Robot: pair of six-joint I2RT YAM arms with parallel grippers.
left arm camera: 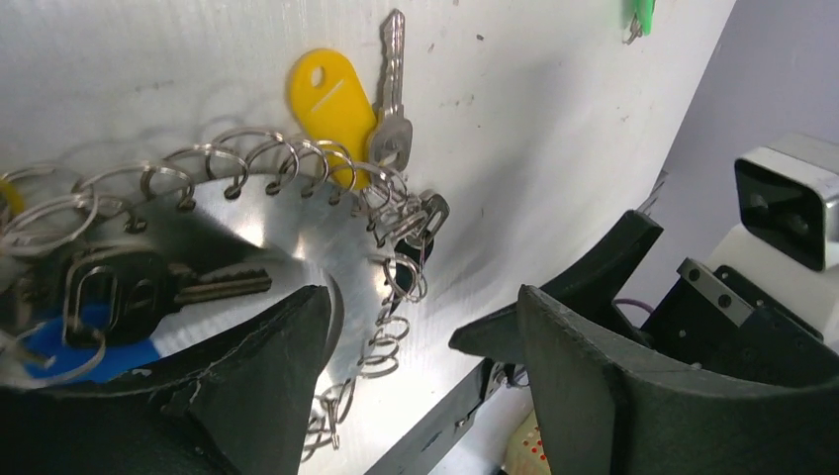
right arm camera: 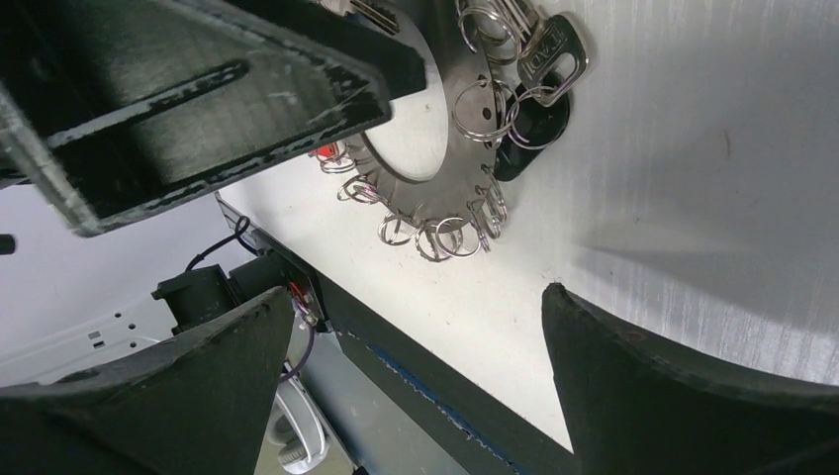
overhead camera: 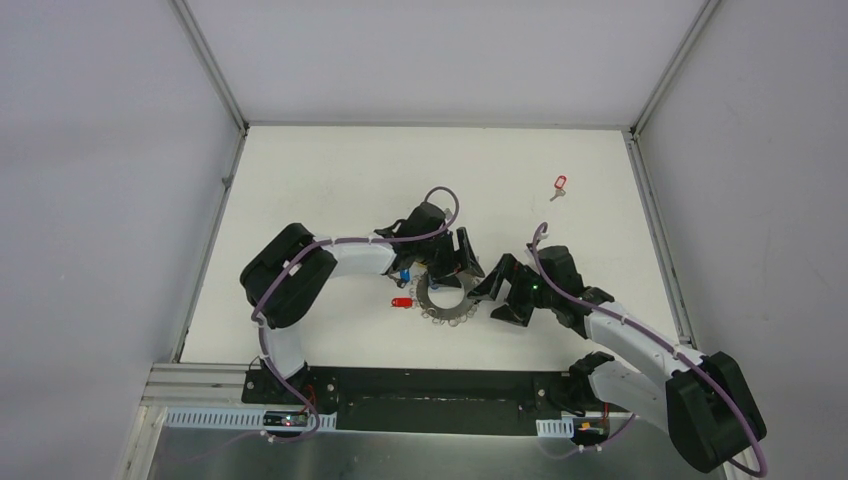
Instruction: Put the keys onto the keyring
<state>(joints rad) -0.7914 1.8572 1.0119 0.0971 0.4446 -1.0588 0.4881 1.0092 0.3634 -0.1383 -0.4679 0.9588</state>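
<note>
The keyring (overhead camera: 447,300), a grey disc fringed with small split rings, lies mid-table. My left gripper (overhead camera: 462,262) hovers open over its far edge. In the left wrist view the keyring (left arm camera: 297,233) carries a yellow-tagged key (left arm camera: 331,104) and a blue-tagged key (left arm camera: 94,346). The left gripper (left arm camera: 425,307) straddles the rim's split rings without clamping them. My right gripper (overhead camera: 500,295) stands wide open just right of the ring. The right wrist view shows the right gripper (right arm camera: 416,292) empty, with the keyring (right arm camera: 450,129) beyond its tips. A loose red-tagged key (overhead camera: 558,186) lies far back right.
A red tag (overhead camera: 402,302) lies at the ring's left edge. A green tag (left arm camera: 641,15) shows at the top of the left wrist view. The black base rail (right arm camera: 445,361) runs along the table's near edge. White walls enclose the table (overhead camera: 330,170).
</note>
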